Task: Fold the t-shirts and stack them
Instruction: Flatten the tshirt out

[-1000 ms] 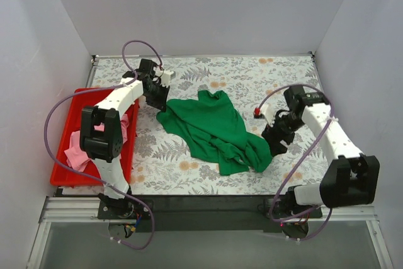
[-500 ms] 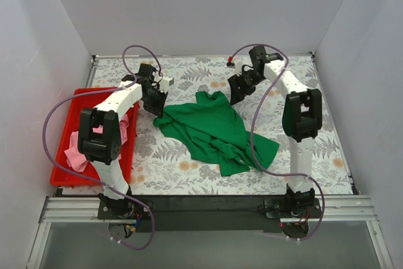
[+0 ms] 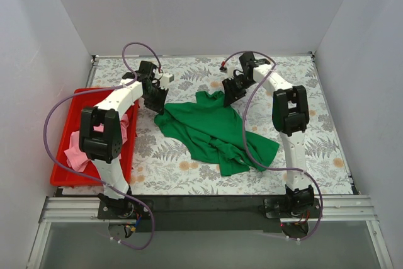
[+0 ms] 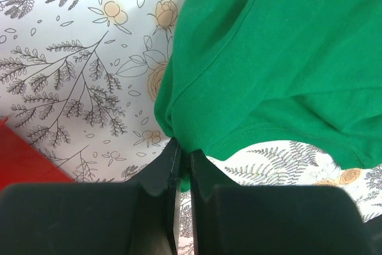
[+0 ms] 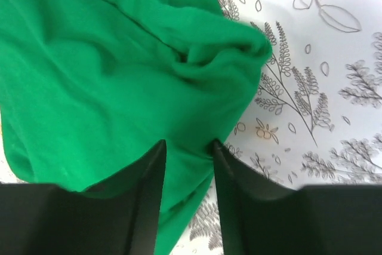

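The green t-shirt [image 3: 214, 131] lies rumpled and unfolded on the flower-patterned worktop [image 3: 189, 70], around its middle, stretching slantwise from the far centre down towards the near right corner, with creases and a bunched fold along its near side. The left gripper [image 3: 158, 106] sits at the shirt's far left corner; in the left wrist view its two dark fingers [image 4: 167, 165] are pressed almost together, and a folded edge of the green cloth is pinched between their tips. The right gripper [image 3: 228, 94] is at the far end of the shirt, towards the far edge of the worktop; in the right wrist view its fingers [image 5: 152, 171] stand apart with a clear gap, both tips over a bunched lobe of the green cloth, which fills the space between them but is not clamped. Whether those tips press on the cloth or hang just above it cannot be told. The pink t-shirt [image 3: 79, 149] lies crumpled in the red tray [image 3: 63, 176], which sits along the left edge of the worktop, partly hidden behind the left arm
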